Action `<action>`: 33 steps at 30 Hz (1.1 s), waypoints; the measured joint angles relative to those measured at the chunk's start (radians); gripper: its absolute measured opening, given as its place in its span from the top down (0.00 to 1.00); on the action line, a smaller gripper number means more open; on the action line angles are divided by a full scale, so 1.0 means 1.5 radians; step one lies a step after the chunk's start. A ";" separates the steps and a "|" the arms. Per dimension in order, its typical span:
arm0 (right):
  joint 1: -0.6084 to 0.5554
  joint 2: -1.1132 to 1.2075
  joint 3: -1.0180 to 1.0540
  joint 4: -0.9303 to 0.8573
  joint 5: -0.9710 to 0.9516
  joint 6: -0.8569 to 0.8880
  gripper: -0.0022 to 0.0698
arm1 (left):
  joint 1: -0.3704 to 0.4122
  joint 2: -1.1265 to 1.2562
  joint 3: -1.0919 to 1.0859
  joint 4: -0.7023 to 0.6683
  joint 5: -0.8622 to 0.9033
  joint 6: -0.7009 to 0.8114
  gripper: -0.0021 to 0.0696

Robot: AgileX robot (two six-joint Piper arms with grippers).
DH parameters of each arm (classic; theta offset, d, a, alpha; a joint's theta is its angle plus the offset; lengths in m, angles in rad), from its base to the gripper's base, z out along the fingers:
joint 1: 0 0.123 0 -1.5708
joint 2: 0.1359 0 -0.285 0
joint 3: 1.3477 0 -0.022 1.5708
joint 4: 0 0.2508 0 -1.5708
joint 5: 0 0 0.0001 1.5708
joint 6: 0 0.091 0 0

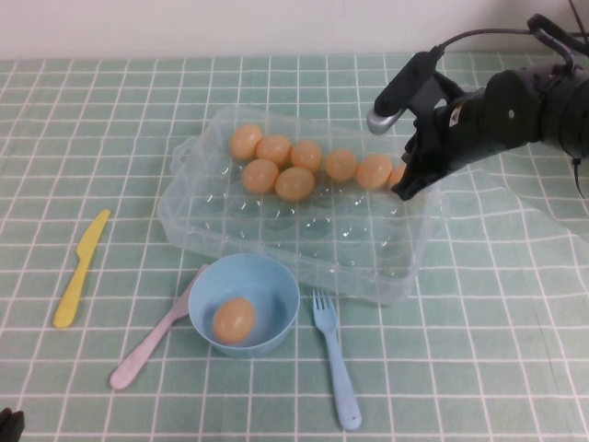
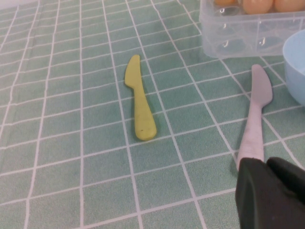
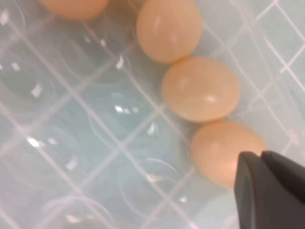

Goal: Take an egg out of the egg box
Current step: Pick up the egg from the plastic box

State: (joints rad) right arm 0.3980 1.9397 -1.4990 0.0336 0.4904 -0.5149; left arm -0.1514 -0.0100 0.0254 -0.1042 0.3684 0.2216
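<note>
The left gripper [image 2: 271, 191] is parked low by the pink knife [image 2: 256, 114]; it is shut and empty. In the egg box [image 1: 276, 235], the rightmost egg [image 3: 224, 150] is reached by the right gripper [image 1: 409, 184], shut and not holding it. A glancing touch could roll it. Only the wrist view shows that egg clearly.

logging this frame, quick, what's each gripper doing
left gripper: parked low near the pink knife, looks shut, holding nothing.
right gripper: down over the egg in the egg box, shut, not holding it.
</note>
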 joint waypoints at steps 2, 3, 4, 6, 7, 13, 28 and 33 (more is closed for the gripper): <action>0.006 -0.003 0.000 0.008 0.000 0.017 0.97 | 0.000 0.000 0.000 0.000 0.000 0.000 0.97; 0.010 -0.004 0.000 0.012 0.001 0.027 0.95 | 0.000 0.000 0.000 0.000 0.000 0.000 0.97; 0.013 -0.004 0.000 0.018 0.004 0.043 0.92 | 0.000 0.000 0.000 0.000 0.000 0.000 0.97; 0.021 -0.004 0.000 0.026 0.007 0.108 0.81 | 0.000 0.000 0.000 0.000 0.000 0.000 0.97; 0.024 -0.004 0.000 0.029 0.009 0.143 0.75 | 0.000 0.000 0.000 0.000 0.000 0.000 0.97; 0.030 -0.004 0.000 0.033 0.009 0.406 0.38 | 0.000 0.000 0.000 0.000 0.000 0.000 0.97; 0.024 0.012 -0.018 -0.004 0.036 0.588 0.33 | 0.000 0.000 0.000 0.000 0.000 0.000 0.97; 0.014 0.066 -0.093 -0.018 0.115 0.588 0.33 | 0.000 0.000 0.000 0.000 0.000 0.000 0.97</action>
State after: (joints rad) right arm 0.4194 2.0386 -1.6379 0.0062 0.6631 0.3672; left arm -0.1514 -0.0100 0.0254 -0.1042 0.3684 0.2216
